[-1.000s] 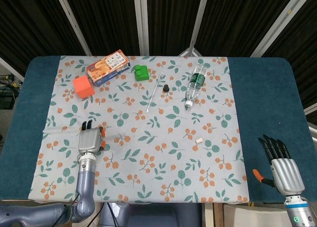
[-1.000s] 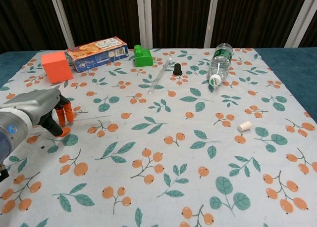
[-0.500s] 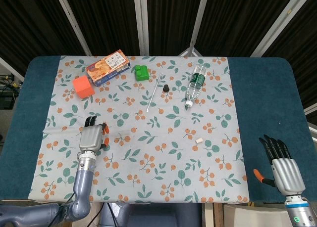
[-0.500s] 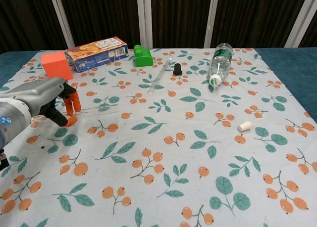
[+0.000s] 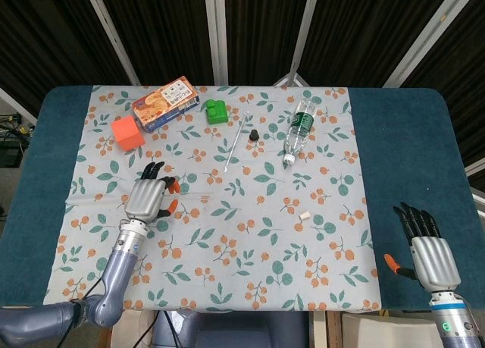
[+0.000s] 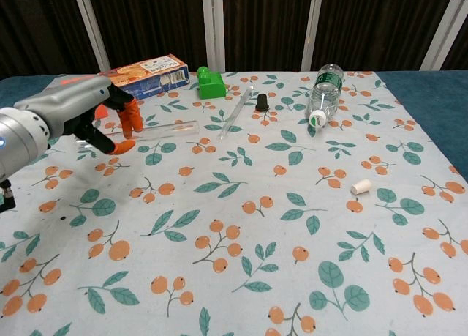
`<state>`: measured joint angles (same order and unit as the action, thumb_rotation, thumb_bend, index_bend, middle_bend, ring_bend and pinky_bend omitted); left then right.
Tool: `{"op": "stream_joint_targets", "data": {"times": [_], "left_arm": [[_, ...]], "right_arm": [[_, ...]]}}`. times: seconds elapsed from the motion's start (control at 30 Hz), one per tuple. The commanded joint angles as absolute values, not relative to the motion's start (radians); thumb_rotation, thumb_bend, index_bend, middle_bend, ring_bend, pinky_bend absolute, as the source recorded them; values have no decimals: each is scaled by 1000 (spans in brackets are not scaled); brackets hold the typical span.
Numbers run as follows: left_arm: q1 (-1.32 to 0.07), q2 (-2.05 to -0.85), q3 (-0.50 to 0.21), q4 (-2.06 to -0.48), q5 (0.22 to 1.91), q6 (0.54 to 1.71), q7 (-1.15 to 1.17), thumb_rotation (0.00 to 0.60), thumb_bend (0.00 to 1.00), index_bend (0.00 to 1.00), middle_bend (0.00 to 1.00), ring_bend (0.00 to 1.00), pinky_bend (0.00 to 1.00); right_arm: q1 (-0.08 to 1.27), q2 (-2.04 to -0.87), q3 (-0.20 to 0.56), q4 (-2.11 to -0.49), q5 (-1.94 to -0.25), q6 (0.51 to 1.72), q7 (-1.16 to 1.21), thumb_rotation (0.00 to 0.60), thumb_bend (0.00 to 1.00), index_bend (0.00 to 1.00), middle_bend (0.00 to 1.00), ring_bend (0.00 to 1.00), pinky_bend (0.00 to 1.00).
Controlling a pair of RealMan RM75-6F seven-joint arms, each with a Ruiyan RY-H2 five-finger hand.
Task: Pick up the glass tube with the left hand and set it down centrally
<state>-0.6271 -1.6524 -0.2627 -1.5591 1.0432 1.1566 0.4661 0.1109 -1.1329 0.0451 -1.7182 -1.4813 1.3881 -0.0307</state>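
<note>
The left hand [image 6: 69, 116] is raised above the left part of the patterned cloth [image 6: 241, 226] on the bench. Its orange-tipped fingers [image 6: 131, 118] pinch the middle of the glass tube [image 6: 157, 129], which points to the right, lifted off the cloth. Further right, a second thin tube [image 6: 235, 110] lies near a black cap [image 6: 262, 102] and a plastic bottle [image 6: 322, 93]. The right hand [image 5: 426, 249] hovers at the bench's right edge, fingers extended, holding nothing.
</note>
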Motion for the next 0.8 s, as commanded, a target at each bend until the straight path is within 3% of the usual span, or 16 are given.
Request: {"op": "stream_joint_targets", "data": {"times": [0.03,0.4,0.8], "left_arm": [[-646,-1634,-285,-1562,1053,1133,437,600,679,533,497,78,0],[-697,-1612,-322,-1580,1067,1090,379,600,679,533,498,78,0],[-708,-1584,-317,-1628,1077,1106,371,600,679,533,497,78,0]], "right_arm": [[136,-1149,68,-1731,-1445,1356,-64,600,298,69,15,0,0],[268,-1231,149,-1715,-1301,1202,-211,600,297,339,153,44,0],[430,-1338,165,-1549,-1300,1021,-249,600,298,384,175,59,0]]}}
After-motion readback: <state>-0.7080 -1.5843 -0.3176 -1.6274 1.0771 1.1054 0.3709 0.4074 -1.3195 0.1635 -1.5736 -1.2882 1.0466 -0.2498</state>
